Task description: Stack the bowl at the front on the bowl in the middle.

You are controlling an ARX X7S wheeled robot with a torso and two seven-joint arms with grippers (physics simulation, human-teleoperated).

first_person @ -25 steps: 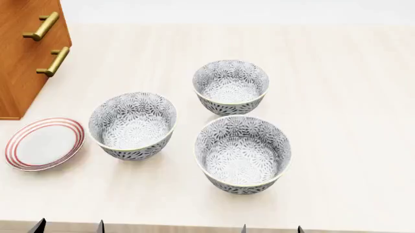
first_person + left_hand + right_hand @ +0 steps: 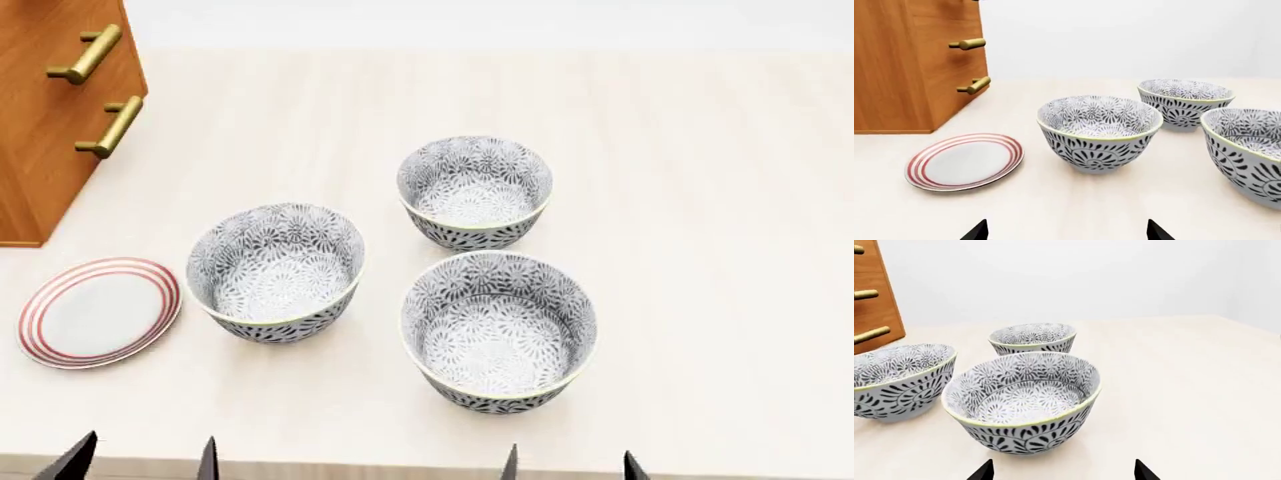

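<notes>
Three grey floral bowls stand on the pale table. The front bowl (image 2: pixel 498 330) (image 2: pixel 1021 400) (image 2: pixel 1247 150) is nearest me, just beyond my right gripper (image 2: pixel 571 466) (image 2: pixel 1062 473), which is open and empty. The middle bowl (image 2: pixel 274 272) (image 2: pixel 1097 132) (image 2: pixel 897 380) sits to the left and a little farther back, ahead of my left gripper (image 2: pixel 143 462) (image 2: pixel 1067 233), also open and empty. Only the dark fingertips of both grippers show, at the table's near edge. Neither touches a bowl.
A third bowl (image 2: pixel 475 190) (image 2: pixel 1184 102) (image 2: pixel 1033 339) stands at the back, close to the front one. A red-rimmed white plate (image 2: pixel 99 312) (image 2: pixel 964 161) lies left of the middle bowl. A wooden drawer cabinet (image 2: pixel 54 110) (image 2: pixel 914 65) with brass handles stands at the far left.
Bowls and plate sit slightly lower in the head view, and the fingertips of both grippers reach a little higher into it. Nothing has been touched.
</notes>
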